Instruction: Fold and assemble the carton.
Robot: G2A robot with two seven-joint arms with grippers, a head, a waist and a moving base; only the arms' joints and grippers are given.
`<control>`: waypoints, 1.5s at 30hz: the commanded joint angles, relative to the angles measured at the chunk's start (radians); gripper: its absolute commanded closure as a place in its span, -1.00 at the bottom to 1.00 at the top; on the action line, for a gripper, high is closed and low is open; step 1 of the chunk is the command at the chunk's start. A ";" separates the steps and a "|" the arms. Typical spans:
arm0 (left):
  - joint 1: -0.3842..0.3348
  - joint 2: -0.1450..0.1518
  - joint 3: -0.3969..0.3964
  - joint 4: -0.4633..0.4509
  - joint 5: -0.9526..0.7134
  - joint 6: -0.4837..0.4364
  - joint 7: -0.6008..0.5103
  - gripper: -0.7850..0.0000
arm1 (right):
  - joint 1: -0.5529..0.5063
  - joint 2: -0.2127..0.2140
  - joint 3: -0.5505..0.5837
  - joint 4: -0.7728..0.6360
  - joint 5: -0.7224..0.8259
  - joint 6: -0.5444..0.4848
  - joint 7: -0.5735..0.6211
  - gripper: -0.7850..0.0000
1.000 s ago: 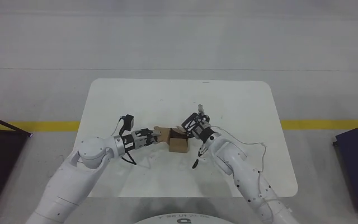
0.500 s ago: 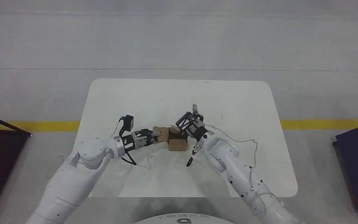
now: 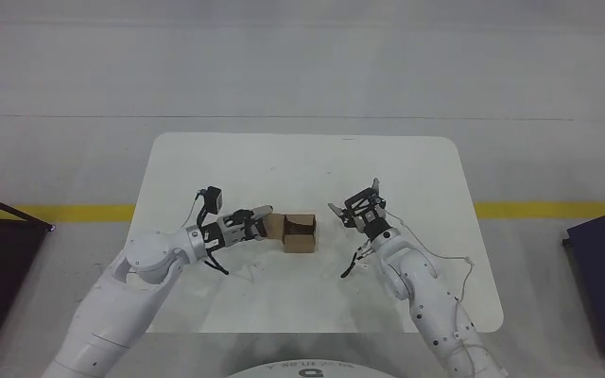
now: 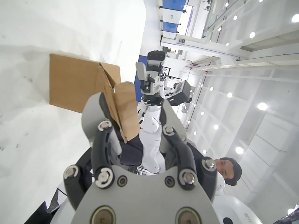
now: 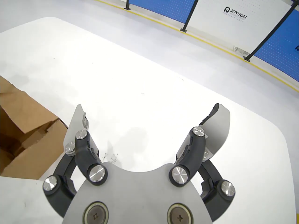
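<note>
- A small brown cardboard carton (image 3: 301, 234) sits near the middle of the tabletop, its dark inside showing at an unclosed side.
- One loose brown cardboard flap (image 4: 126, 110) sticks out from the carton's left side.
- The left gripper (image 3: 256, 224) is just left of the carton. Its fingers are spread apart with the flap between them; the flap lies against one finger, and the other finger stands clear of it.
- The right gripper (image 3: 355, 200) is to the right of the carton, apart from it. Its fingers are released and spread wide, grasping nothing.
- The white tabletop (image 3: 406, 170) has rounded corners.
- A yellow line (image 3: 529, 209) runs across the grey floor.
</note>
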 commanded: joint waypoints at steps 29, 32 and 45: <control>-0.106 -0.016 0.121 0.142 0.138 0.073 -0.045 -1.00 | 0.067 -0.032 -0.120 0.078 -0.054 0.016 0.013 -1.00; -0.121 -0.018 0.139 0.138 0.161 0.076 -0.048 -1.00 | 0.068 -0.034 -0.124 0.079 -0.057 0.014 0.011 -1.00; -0.104 -0.024 0.101 0.191 0.037 0.055 -0.001 -1.00 | 0.057 -0.038 -0.107 0.042 -0.042 0.039 -0.013 -1.00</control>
